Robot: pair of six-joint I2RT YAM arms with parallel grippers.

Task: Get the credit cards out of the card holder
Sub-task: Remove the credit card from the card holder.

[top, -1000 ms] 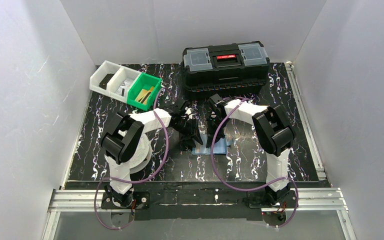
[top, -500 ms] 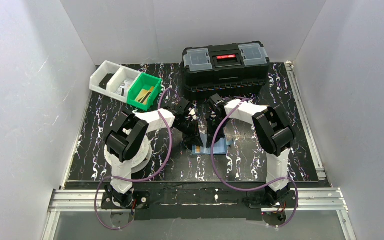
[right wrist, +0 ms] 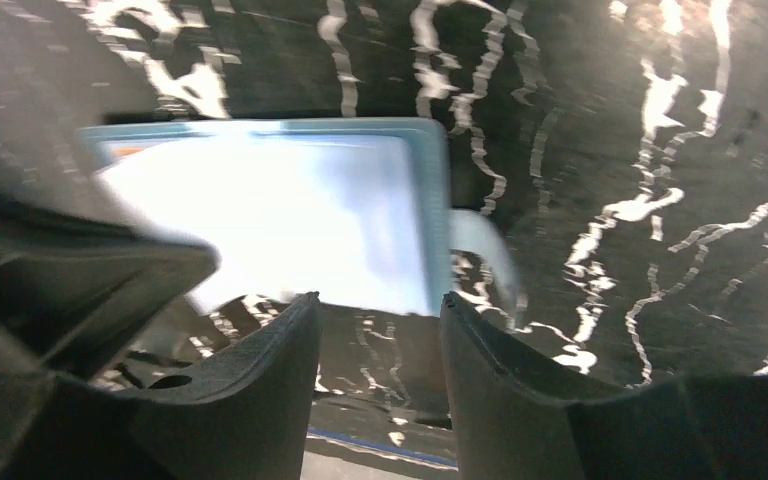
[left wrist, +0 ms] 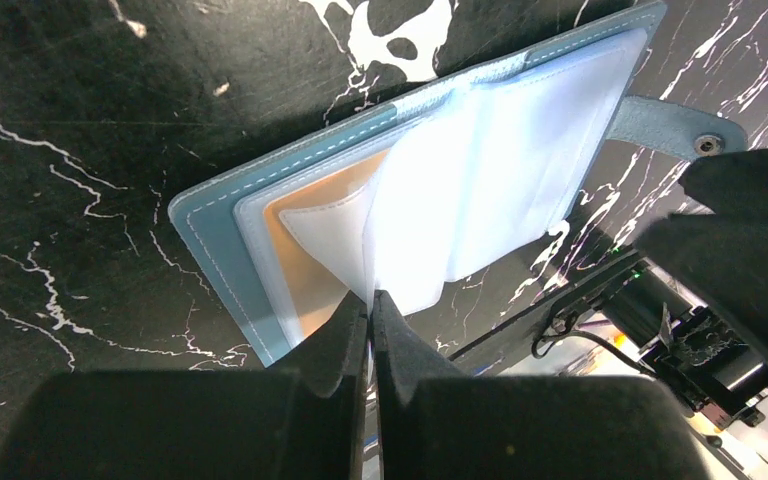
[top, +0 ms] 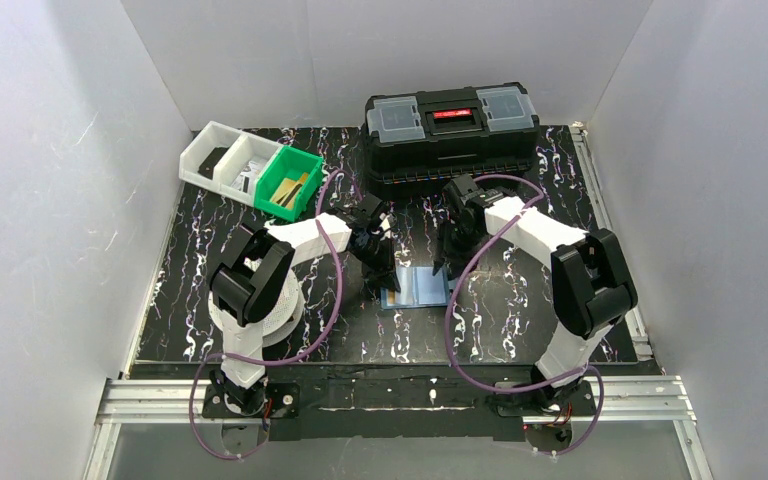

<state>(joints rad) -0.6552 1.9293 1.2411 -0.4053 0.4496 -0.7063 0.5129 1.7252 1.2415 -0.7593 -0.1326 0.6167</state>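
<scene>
The left gripper (left wrist: pixel 371 303) is clenched on a pale sleeve (left wrist: pixel 450 190) of the open card holder (left wrist: pixel 207 222), laid centrally on the table (left wrist: pixel 80 100), nearer its front edge, with an orange credit card (left wrist: pixel 310 268) tucked inside. The right gripper (right wrist: pixel 375 318) is spread, empty.

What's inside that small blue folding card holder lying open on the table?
Pale clear plastic sleeves, one pinched by the left gripper, and an orange-tan card beneath them. Whether more cards sit under the sleeves is hidden.
</scene>
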